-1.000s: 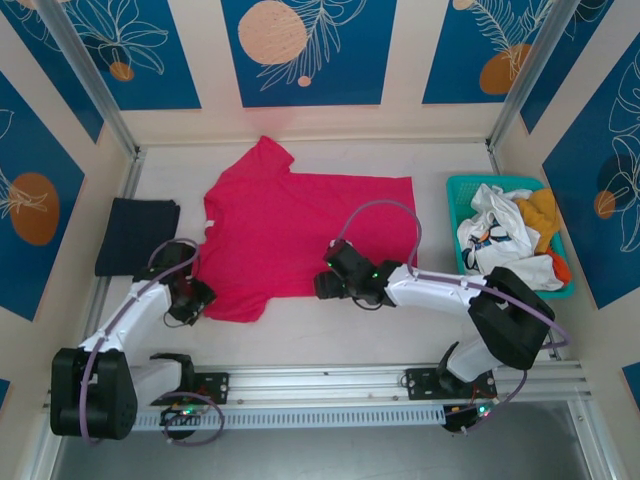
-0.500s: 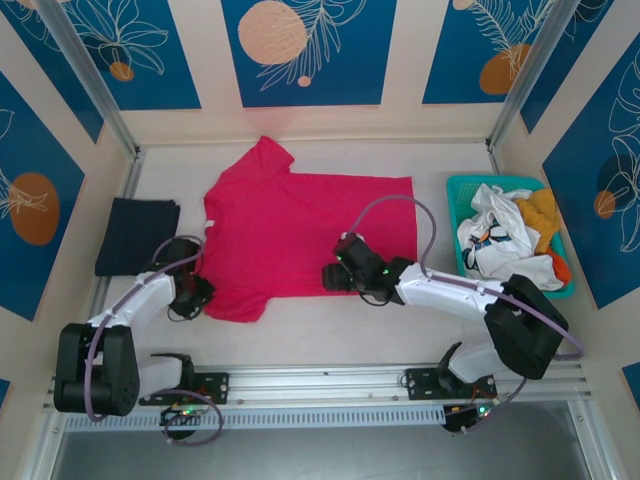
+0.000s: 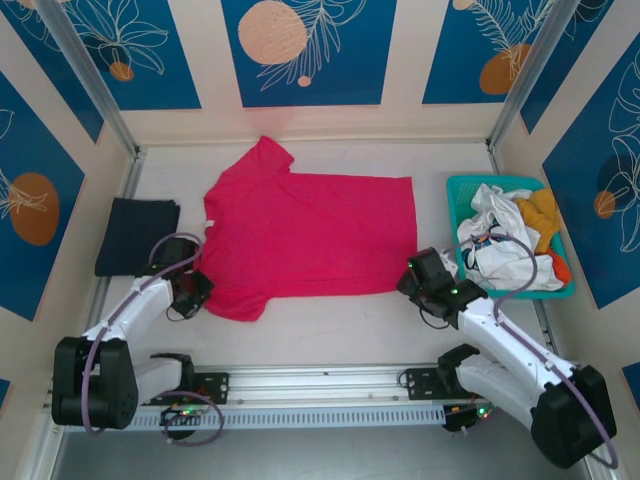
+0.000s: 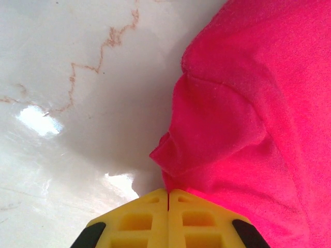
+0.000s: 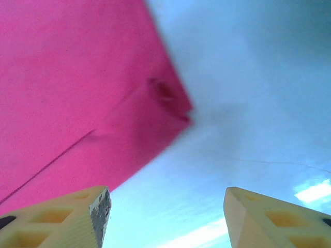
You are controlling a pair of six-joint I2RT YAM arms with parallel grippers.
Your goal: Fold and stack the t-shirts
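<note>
A magenta-pink t-shirt (image 3: 310, 235) lies spread flat on the table, neck to the left. My left gripper (image 3: 192, 290) is at its near-left corner. In the left wrist view the yellow jaws (image 4: 168, 194) are pressed together, with a bunched fold of the pink cloth (image 4: 248, 103) pinched at their tip. My right gripper (image 3: 412, 280) hovers by the shirt's near-right corner. In the right wrist view it (image 5: 165, 199) stands open over bare table, the pink corner (image 5: 67, 93) just ahead and to the left. A folded navy t-shirt (image 3: 135, 235) lies at the far left.
A teal mesh basket (image 3: 460, 190) at the right wall holds a crumpled white t-shirt (image 3: 500, 235) and a yellow-orange one (image 3: 545, 212). Patterned walls enclose the table on three sides. A metal rail (image 3: 320, 385) runs along the near edge.
The left gripper has shut on the pink shirt's near-left corner. The right arm has swung from the middle of the shirt's near hem to its near-right corner.
</note>
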